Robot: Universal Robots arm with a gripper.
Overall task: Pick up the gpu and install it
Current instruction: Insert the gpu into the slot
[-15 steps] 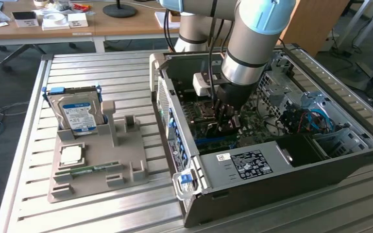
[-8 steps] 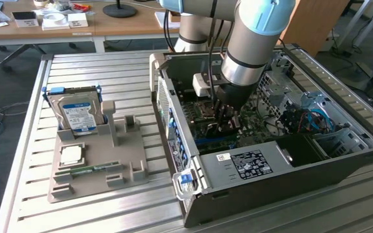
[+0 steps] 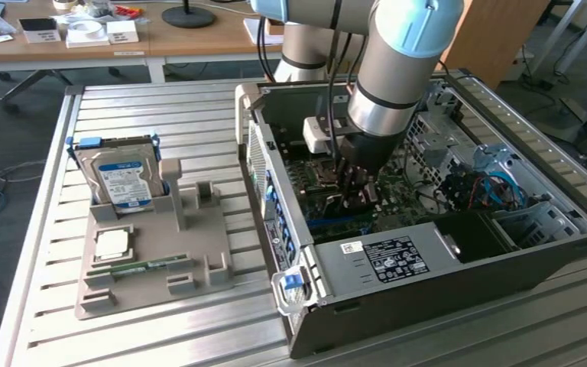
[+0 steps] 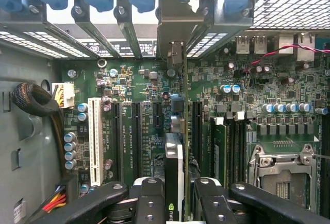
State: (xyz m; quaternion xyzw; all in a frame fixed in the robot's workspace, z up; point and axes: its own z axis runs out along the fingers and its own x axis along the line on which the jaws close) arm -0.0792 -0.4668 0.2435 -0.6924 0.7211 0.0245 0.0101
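Your jaws are part-closed and clamped on the gpu (image 4: 174, 165), a thin flat circuit card seen edge-on, dark-faced with a green logo; the black fingers (image 4: 149, 201) press it from both sides; the card stands upright over the green motherboard (image 4: 139, 80), between the long white slot (image 4: 95, 134) and the silver processor socket (image 4: 281, 175); whether its edge is seated you cannot tell; your grey-and-blue arm (image 3: 396, 69) reaches down into the open dark computer case (image 3: 426, 290) on the slatted metal worktop (image 3: 171, 107); the silver hard drive with blue-white label (image 3: 120, 180) stands in the grey holder tray (image 3: 131, 294), well apart on the exterior view's left.
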